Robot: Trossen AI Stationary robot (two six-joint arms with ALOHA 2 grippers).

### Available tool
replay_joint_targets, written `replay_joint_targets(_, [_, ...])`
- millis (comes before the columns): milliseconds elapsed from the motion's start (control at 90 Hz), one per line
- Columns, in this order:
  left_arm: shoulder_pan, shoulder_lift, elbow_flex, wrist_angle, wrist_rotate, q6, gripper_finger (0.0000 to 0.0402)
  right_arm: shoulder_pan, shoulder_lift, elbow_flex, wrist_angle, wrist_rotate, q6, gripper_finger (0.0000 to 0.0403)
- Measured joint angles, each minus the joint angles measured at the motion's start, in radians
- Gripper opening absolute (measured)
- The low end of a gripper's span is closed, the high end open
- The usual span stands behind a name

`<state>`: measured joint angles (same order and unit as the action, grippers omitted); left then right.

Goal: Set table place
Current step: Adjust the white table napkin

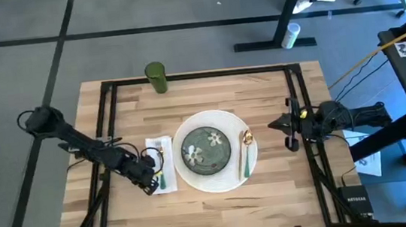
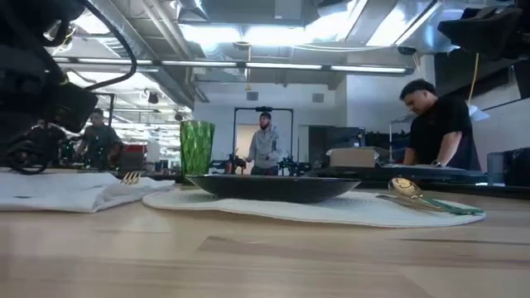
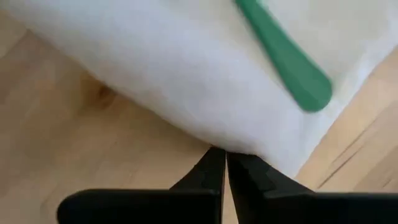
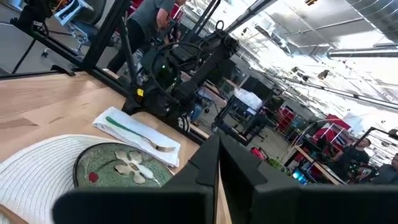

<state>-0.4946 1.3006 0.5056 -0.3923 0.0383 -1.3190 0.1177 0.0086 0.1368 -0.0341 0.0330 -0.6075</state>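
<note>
In the left wrist view the white napkin (image 3: 186, 81) runs off the frame, and the green fork handle (image 3: 283, 59) is cut at the top edge, its tines unseen. The left hand (image 1: 150, 181) covers the napkin's near corner from above. In the low view the plate (image 2: 273, 187) hides the surface behind it, and the people beyond are clear enough to tell apart

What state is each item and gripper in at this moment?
Green cup: upright, at the table's far edge.
Green plate: centred on the white placemat.
Spoon: lying on the placemat's right side.
Fork: lying on the napkin.
Left gripper: shut on napkin edge.
Right gripper: shut, empty.
</note>
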Motion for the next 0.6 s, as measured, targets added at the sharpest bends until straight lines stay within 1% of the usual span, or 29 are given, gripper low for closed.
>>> replay_joint_targets(389, [-0.003, 0.0, 0.0, -0.018, 0.002, 0.044, 0.0, 0.0, 0.0, 0.0, 0.0, 0.0, 0.0, 0.0])
replay_joint_targets(600, [-0.01, -0.003, 0.006, -0.127, 0.004, 0.066, 0.0, 0.0, 0.0, 0.0, -0.001, 0.0, 0.0, 0.0])
